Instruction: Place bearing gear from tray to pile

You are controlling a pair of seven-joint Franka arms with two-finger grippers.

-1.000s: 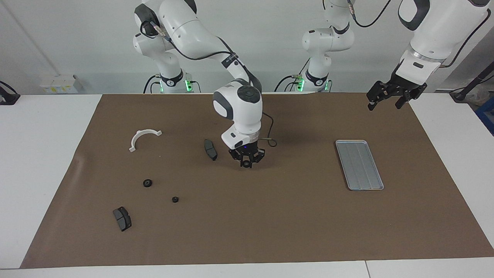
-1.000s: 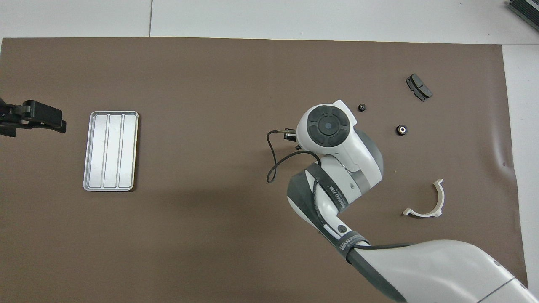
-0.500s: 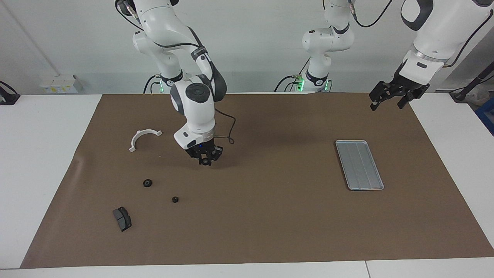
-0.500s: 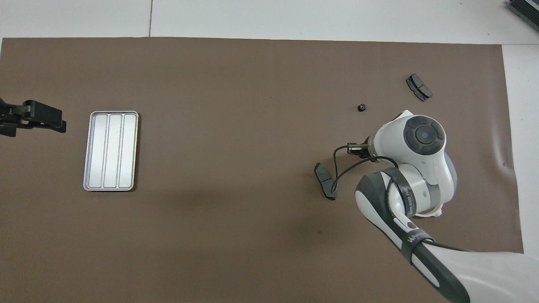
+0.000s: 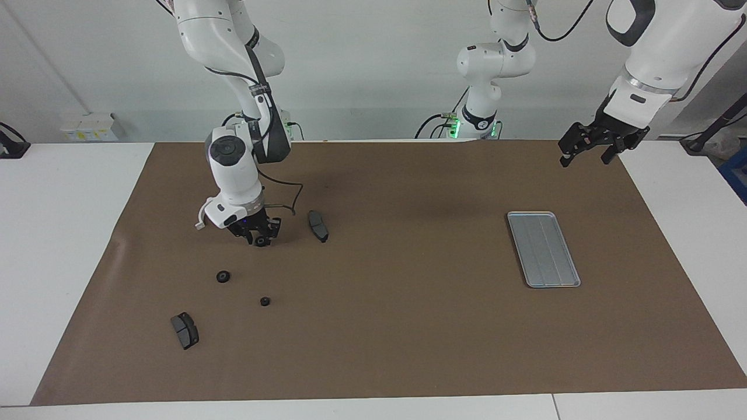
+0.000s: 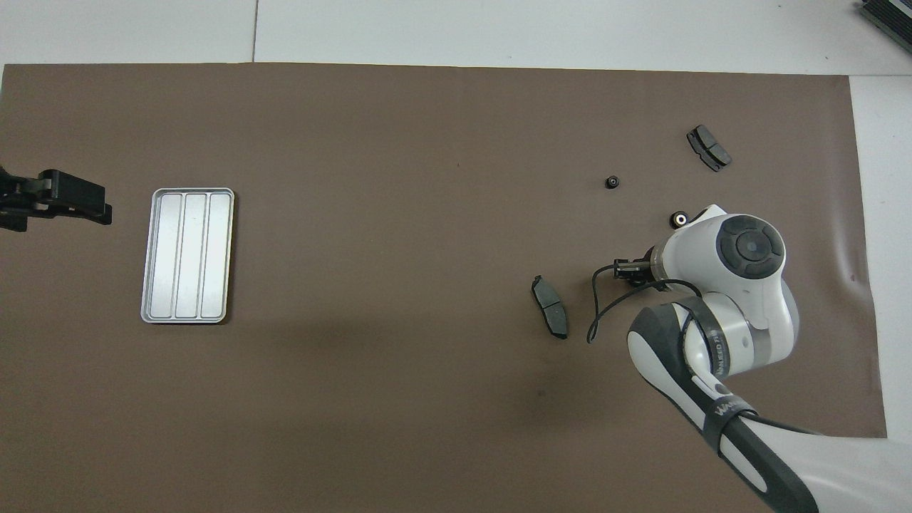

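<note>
Bearing gear (image 5: 259, 241): small dark round piece, showing right at the tips of the right gripper (image 5: 258, 237), low over the brown mat (image 5: 408, 326), well apart from the tray (image 5: 543, 249) toward the right arm's end. Cannot tell whether the gripper is clamping it or letting go.

Two like gears (image 5: 222, 276) (image 5: 264, 301) are lying on the mat, likewise well apart from the tray, among the white bracket (image 5: 200, 222) and two brake pads (image 5: 318, 226) (image 5: 185, 330). No gear is showing on the tray.

Left gripper (image 5: 588, 150) is waiting released, hanging over the mat corner near the tray.

Handling, judged: probably stiff, dense for its size, smooth-rimmed and apt to roll. Pinching across the outer rim, lying flat, is looking safest. Little risk of breakage.
</note>
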